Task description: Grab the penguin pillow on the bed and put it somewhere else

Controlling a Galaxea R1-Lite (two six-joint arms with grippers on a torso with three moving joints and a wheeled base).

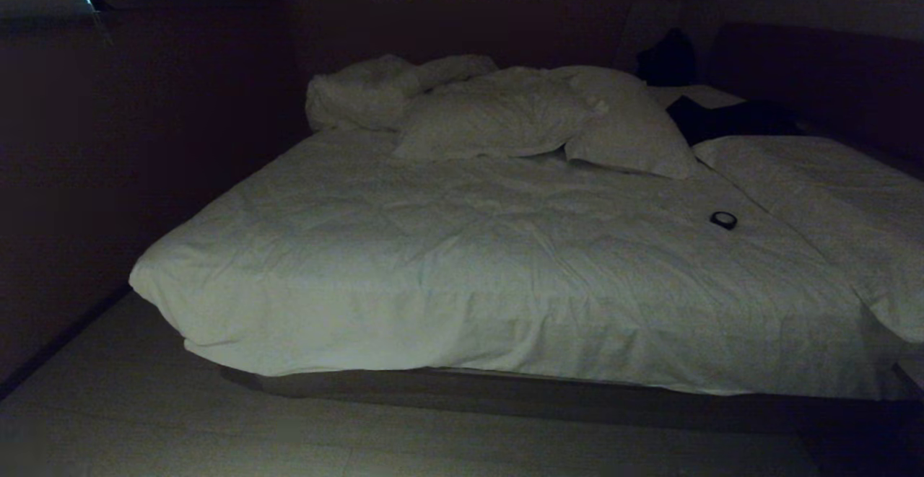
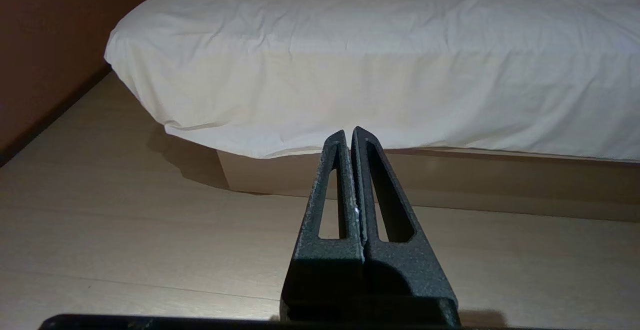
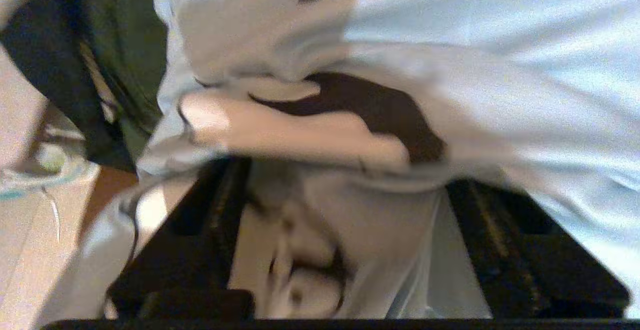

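Observation:
The penguin pillow (image 3: 450, 45), pale grey-blue with black-and-white penguin prints, fills the right wrist view. My right gripper (image 3: 345, 180) stands open, its two dark fingers (image 3: 210, 230) far apart, with loose pillow fabric lying between them and a fold draped over their tips. The pillow and the right arm are outside the head view. There the bed (image 1: 462, 260) shows, with a wrinkled white duvet. My left gripper (image 2: 347, 133) is parked low over the floor, shut and empty, pointing at the bed's front edge (image 2: 380, 45).
Plain white pillows (image 1: 498, 112) lie at the bed's head. A small black round object (image 1: 723, 219) sits on the duvet, and dark items (image 1: 722, 120) lie further back. A dark wall runs along the bed's left. A dark green cloth (image 3: 100, 60) hangs beside the pillow.

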